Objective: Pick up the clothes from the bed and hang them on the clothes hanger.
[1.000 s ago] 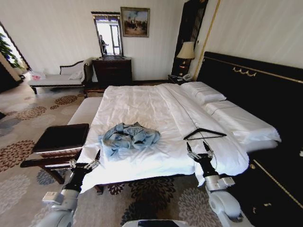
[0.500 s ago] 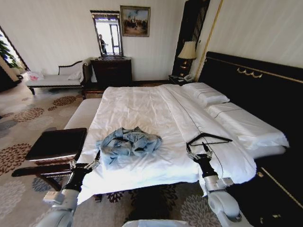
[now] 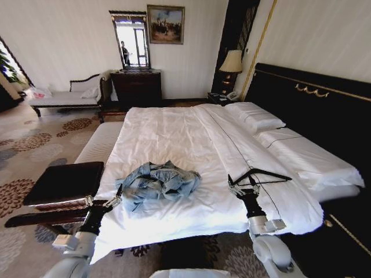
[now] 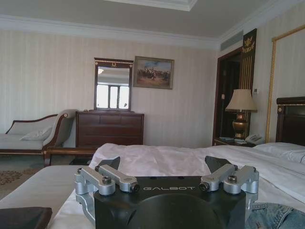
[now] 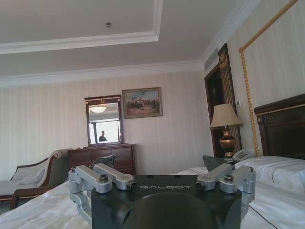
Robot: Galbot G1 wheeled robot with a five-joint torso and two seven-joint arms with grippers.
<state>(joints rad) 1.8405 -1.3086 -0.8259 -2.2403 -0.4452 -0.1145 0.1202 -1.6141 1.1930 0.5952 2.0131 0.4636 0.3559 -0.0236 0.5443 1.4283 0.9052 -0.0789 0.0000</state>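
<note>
The clothes, a crumpled light-blue denim jacket (image 3: 159, 182), lie near the foot edge of the bed (image 3: 168, 133), which has white sheets. A thin black clothes hanger (image 3: 261, 175) rests flat on the sheet to the jacket's right. My left gripper (image 3: 106, 199) hovers open at the bed's front left edge, short of the jacket. My right gripper (image 3: 243, 186) stands open just in front of the hanger, not touching it. The left wrist view shows the left gripper (image 4: 163, 164) open, with a bit of denim (image 4: 276, 215) beside it. In the right wrist view the right gripper (image 5: 159, 162) is open and holds nothing.
A dark bench (image 3: 64, 183) stands left of the bed's foot, close to my left arm. The black headboard (image 3: 307, 107) and pillows (image 3: 258, 121) are at right. A daybed (image 3: 64, 98), dresser (image 3: 137, 87) and lamp (image 3: 232, 61) line the far wall. Patterned carpet (image 3: 35, 145) lies at left.
The whole head view has shifted: the bed, jacket and hanger now appear nearer and lower. Both arms hold the same pose, grippers still open.
</note>
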